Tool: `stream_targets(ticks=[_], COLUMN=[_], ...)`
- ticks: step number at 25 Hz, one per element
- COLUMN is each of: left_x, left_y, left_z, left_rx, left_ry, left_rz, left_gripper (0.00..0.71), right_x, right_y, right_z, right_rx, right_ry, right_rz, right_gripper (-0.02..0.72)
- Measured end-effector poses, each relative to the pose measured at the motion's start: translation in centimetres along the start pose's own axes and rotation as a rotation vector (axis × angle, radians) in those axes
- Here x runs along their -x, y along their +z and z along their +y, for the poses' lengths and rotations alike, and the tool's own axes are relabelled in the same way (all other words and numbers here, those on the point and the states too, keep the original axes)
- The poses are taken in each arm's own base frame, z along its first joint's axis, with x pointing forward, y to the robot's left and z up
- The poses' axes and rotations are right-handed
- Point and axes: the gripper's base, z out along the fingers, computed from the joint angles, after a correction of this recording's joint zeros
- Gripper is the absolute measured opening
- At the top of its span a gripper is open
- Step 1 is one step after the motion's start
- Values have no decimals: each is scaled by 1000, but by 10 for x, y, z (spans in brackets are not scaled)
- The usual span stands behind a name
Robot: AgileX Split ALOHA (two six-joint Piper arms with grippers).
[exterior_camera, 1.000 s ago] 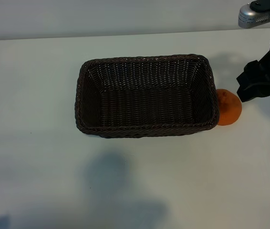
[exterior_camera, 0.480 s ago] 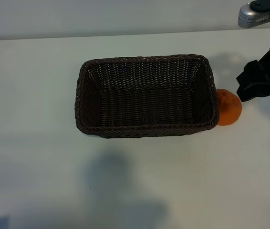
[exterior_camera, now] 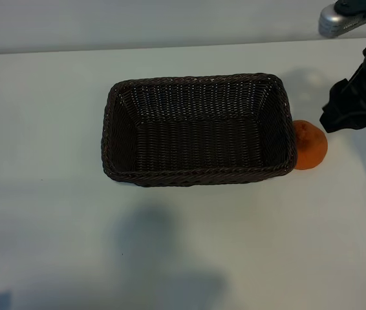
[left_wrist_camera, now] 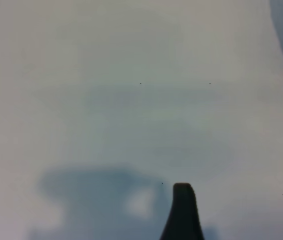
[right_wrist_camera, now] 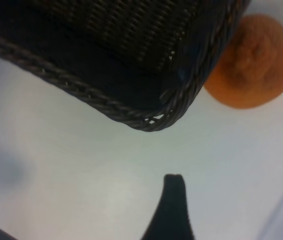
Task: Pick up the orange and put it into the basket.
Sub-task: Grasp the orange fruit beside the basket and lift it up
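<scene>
The right pincer (exterior_camera: 338, 119), jaws wide and empty, has rolled at the wrist just above the orange (exterior_camera: 309, 144), squaring up for the grab. The orange rests on the surface (exterior_camera: 53, 103), touching the wicker basket (exterior_camera: 196, 173) outside its end wall.

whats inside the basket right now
Nothing: the basket shows only its bare woven floor. The orange sits outside, against its right end. Nothing is covered.

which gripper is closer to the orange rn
Right. The right gripper hovers just above and beside the orange; the left gripper sees only bare table, away from it.
</scene>
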Motion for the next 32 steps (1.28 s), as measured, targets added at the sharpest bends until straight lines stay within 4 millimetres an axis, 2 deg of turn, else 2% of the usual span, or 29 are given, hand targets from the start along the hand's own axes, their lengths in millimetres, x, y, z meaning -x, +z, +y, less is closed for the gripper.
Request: stream_targets(ticks=[5, 15, 20, 32], left_x=[0, 0, 0, 0], left_y=[0, 0, 0, 0], left_z=[0, 1, 1, 1], left_rx=[-4, -72, -73, -73], left_ry=[3, 50, 51, 48], left_rz=[0, -7, -7, -7], left_gripper=[573, 573, 573, 573], right_x=[5, 14, 18, 22], right_y=[6, 65, 73, 101], right_z=[-4, -28, -33, -39], right_rx=[-21, -133, -167, -165], right_ry=[8, 296, 409, 420], right_rz=[-29, 75, 35, 41], right_gripper=[595, 595, 595, 595])
